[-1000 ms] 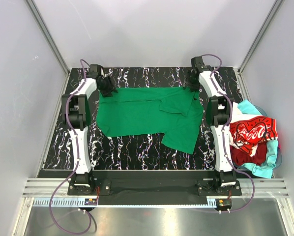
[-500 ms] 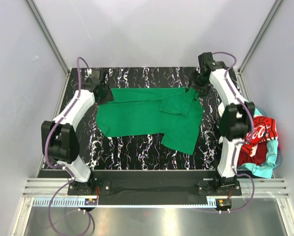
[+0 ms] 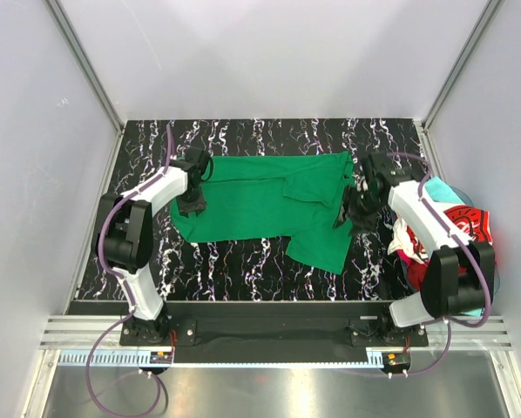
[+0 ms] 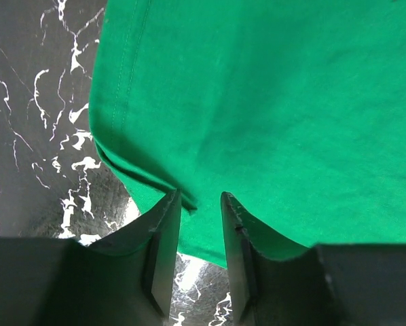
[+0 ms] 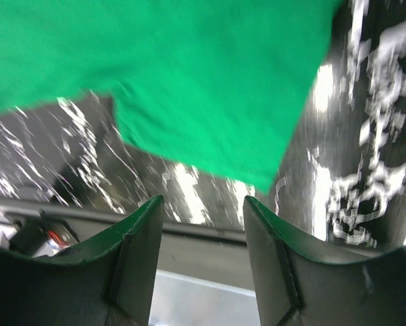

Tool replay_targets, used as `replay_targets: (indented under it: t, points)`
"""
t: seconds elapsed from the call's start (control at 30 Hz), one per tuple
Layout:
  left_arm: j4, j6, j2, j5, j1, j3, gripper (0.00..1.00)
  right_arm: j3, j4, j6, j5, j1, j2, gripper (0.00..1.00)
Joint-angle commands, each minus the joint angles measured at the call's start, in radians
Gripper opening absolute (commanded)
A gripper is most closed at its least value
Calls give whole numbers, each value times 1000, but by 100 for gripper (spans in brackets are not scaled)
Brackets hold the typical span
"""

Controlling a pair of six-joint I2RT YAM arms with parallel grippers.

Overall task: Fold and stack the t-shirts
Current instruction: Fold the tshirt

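Jaws of the left gripper [image 4: 199, 198] stand narrowly apart on the left hem of the green t-shirt [image 3: 252, 196]; pinching or not, I cannot tell. The shirt lies partly folded mid-worktop [image 3: 243, 266]. The right gripper [image 5: 203, 204], jaws spread, hangs at its right edge. The other t-shirts [image 3: 459, 228] are heaped past the worktop's right edge.

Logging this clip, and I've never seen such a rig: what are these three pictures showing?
Two robot arms, each ending in a two-finger gripper, stand at the near edge of the table. One picture looks down from above; the other two come from wrist cameras. A green shirt lies partly folded on the table; more shirts are piled at right. The left gripper has its jaws narrow at the shirt's hem; a pinch is unclear. The right gripper is open and empty by the shirt's edge.
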Motion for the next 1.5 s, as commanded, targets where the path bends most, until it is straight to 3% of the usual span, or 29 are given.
replay_targets:
  t: [0.0,0.4,0.8,1.03,1.1,1.47]
  points:
    - [-18,-28,9,-58,-13,-7,36,-72,13,30,-44,1,-98,57]
    - [-22,-28,-18,-80,-45,-93,40,-131,38,56,-53,1,-89,65]
    - [-12,19,11,-119,-44,-82,30,-180,70,91,-78,-5,-84,67]
    - [-16,28,0,-124,-41,-79,6,-215,81,143,-29,-40,-81,68]
    - [-32,25,-30,-123,-41,-76,0,-233,86,160,-16,-72,-66,68]
    - [-79,-41,-208,-100,-33,-194,0,-260,175,187,74,-132,46,52]
